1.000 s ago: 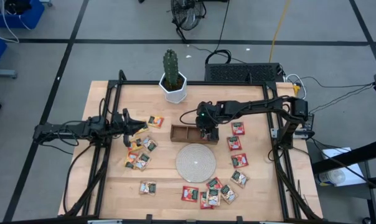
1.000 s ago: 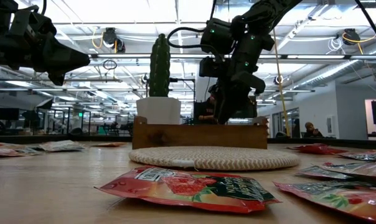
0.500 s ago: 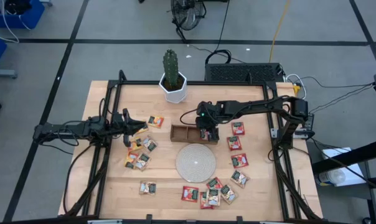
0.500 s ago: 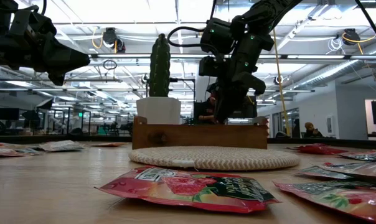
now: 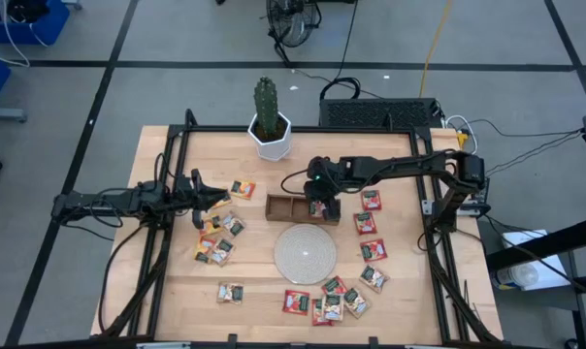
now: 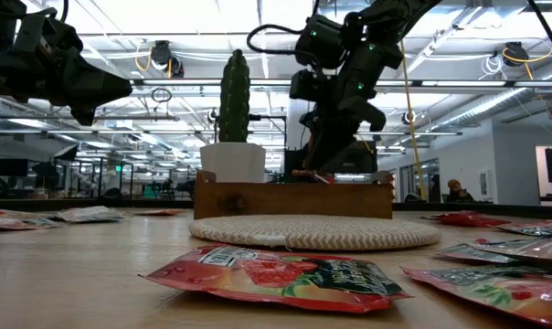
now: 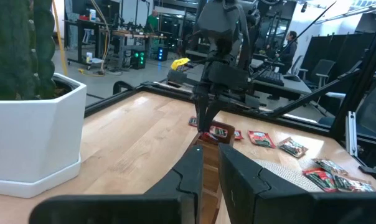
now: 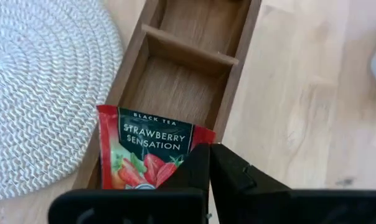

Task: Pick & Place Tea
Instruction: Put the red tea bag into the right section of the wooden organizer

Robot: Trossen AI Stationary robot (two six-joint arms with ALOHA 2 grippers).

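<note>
Bright even overhead light, glaring ceiling strips in the low view, soft shadows, foreground sachets blurred

Tall green cactus in a white hexagonal pot point(image 5: 270, 134) sits upper centre; brown three-compartment wooden tray point(image 5: 285, 206) just above the round pale woven disc point(image 5: 305, 252).
</note>
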